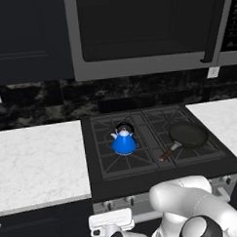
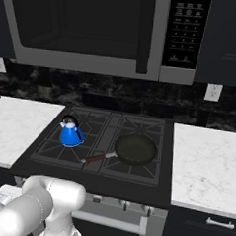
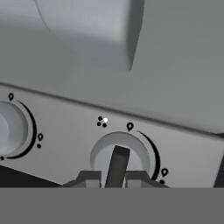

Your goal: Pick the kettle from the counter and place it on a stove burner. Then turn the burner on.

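Item: small bright-blue cone-shaped kettle [image 1: 124, 141] with black arched handle. Location: upright on the front-left square black cast-iron burner grate [image 1: 125, 148] of the gas cooktop, off the white marble counter [image 1: 37, 161]; placement judged complete.

Item: black frying pan with brown handle [image 2: 133, 149]. Location: on the grates to the kettle's right, apart from it.

Item: round grey control knob with dark raised bar [image 3: 118, 159], on the stove's pale front panel. A second knob [image 3: 11, 127] sits beside it.

Item: two-finger gripper [image 3: 114, 177]. Position: low at the stove front, below the cooktop, presumably to turn the burner on. Finger tips flank the knob's bar closely; whether they actually pinch it cannot be told. The kettle sits well above and behind the jaws.
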Available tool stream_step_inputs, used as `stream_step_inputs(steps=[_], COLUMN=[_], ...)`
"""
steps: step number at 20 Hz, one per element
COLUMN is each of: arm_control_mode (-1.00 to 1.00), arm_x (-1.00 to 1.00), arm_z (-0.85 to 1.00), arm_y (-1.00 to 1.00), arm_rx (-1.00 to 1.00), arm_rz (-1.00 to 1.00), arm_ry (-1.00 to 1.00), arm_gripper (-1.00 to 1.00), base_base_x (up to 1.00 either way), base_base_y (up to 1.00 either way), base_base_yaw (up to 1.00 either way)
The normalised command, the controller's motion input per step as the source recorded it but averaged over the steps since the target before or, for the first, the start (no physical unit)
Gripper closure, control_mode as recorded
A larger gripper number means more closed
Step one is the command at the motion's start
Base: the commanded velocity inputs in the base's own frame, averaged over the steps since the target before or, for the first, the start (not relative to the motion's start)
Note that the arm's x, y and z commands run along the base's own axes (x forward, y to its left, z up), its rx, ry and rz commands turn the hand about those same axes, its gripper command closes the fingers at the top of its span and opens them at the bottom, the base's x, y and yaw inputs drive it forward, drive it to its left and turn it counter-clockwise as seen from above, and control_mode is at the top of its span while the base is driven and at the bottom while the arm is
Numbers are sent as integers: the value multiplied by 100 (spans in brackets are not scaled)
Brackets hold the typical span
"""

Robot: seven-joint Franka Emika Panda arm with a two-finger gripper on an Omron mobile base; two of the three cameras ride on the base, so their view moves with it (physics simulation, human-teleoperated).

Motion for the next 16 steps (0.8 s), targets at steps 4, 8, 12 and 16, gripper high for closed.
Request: stream_step_inputs(steps=[4,8,12,16], arm_control_mode=[-100,-100,-100,-100], arm_x=[22,42,38,34], arm_z=[0,0,0,0], arm_y=[0,19,42,59], arm_rx=[0,-11,-26,-37], arm_rz=[0,0,0,0], arm_ry=[0,0,3,6], arm_gripper=[100,100,100,100], base_base_x=[0,0,0,0], base_base_y=[0,0,0,0], base_base_yaw=[0,0,0,0])
